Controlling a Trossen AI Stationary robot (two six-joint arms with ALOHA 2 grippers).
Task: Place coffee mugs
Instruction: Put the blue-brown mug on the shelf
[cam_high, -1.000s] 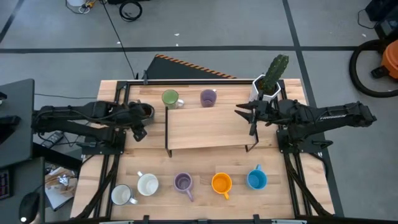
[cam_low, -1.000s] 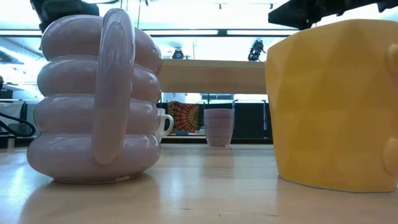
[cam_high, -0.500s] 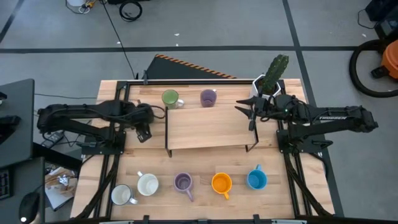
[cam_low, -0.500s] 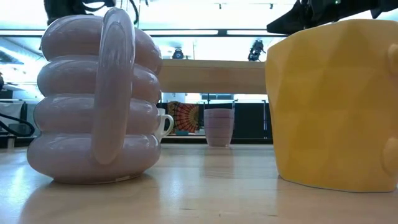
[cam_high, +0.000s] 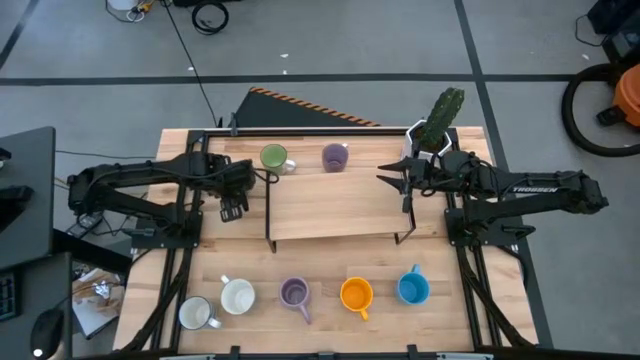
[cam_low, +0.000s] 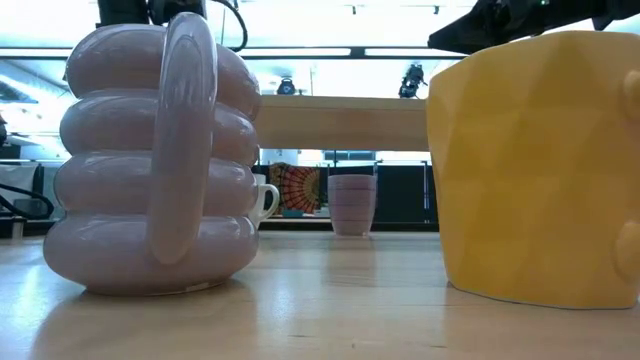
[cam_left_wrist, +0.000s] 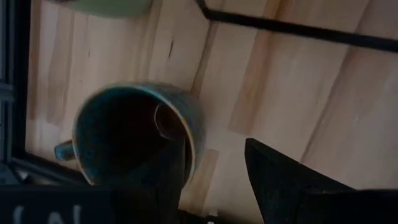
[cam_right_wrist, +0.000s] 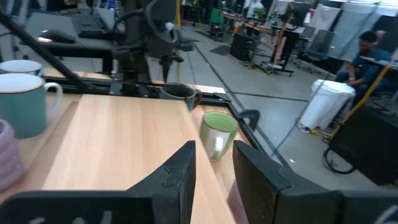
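On the left, the left pincer (cam_high: 237, 182) hangs over the far left part of the counter (cam_high: 330, 275), just left of the raised wooden shelf (cam_high: 335, 207). Its fingers (cam_left_wrist: 292, 180) are spread above the dark brown mug (cam_left_wrist: 134, 134), holding nothing. That mug sits beside the shelf's dark leg, and the right wrist view shows it (cam_right_wrist: 177, 93) past the shelf's edge under the left arm. Just right of it, at the far edge, stands the green mug (cam_high: 273, 158), then a lilac mug (cam_high: 335, 157), both behind the shelf. Along the near edge runs a row of mugs: a white mug (cam_high: 195, 314) at the left end, a teal mug with a white inside (cam_high: 238, 297) next to it, a ribbed lilac mug (cam_high: 294, 293), an orange mug (cam_high: 356, 294) and a blue mug (cam_high: 412, 289). In the low view the ribbed lilac mug (cam_low: 150, 160) and the orange mug (cam_low: 540, 165) fill the foreground, with the far lilac mug (cam_low: 352, 204) small between them under the shelf. On the right, the right pincer (cam_high: 392, 177) hovers over the shelf's far right corner, its fingers (cam_right_wrist: 177, 174) parted with nothing between them. Behind it, at the far right corner of the counter, stands a white pot with a cactus (cam_high: 438, 125).
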